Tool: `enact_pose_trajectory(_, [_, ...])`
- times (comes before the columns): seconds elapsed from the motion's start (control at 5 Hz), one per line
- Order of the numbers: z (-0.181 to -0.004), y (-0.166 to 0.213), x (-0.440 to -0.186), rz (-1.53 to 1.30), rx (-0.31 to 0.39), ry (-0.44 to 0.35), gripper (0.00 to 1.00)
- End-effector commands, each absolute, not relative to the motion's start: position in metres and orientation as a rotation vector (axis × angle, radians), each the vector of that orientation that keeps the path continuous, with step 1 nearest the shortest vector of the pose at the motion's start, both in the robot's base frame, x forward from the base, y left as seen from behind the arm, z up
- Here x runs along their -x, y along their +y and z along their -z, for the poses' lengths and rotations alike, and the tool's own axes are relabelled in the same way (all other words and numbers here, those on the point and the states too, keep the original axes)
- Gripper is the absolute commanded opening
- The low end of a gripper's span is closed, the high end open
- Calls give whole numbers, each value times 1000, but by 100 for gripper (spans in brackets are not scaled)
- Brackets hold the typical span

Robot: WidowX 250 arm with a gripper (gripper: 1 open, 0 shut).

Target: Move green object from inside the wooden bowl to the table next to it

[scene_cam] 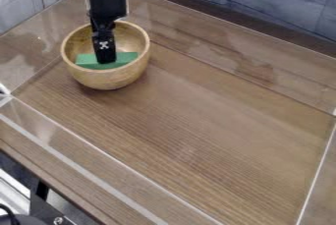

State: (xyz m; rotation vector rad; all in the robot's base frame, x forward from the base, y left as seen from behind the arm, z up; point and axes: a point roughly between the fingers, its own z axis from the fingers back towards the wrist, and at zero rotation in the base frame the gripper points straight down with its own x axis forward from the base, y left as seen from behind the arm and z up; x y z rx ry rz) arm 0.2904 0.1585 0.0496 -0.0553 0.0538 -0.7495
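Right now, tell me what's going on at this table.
One robot arm reaches straight down into the wooden bowl at the table's far left. Its gripper is open, low over the green block lying in the bowl. The block hasn't been lifted, and whether the fingers touch it can't be told. The table beside the bowl is bare wood.

One camera watches me, set high and off to one side, looking down at a slant across the bench. It stands back enough to take in most of the top and its clear walls. My end effector and the bowl sit upper left, probably the far corner.
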Motion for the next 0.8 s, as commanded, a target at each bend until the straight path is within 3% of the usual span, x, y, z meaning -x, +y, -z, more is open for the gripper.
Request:
enact_pose_trajectory(0.0, [-57, 170, -299, 736, 27, 15, 100])
enact_pose_trajectory(0.2, [-52, 177, -303, 724, 34, 9, 0])
enact_pose_trajectory(0.6, [-56, 191, -308, 629, 51, -10, 0])
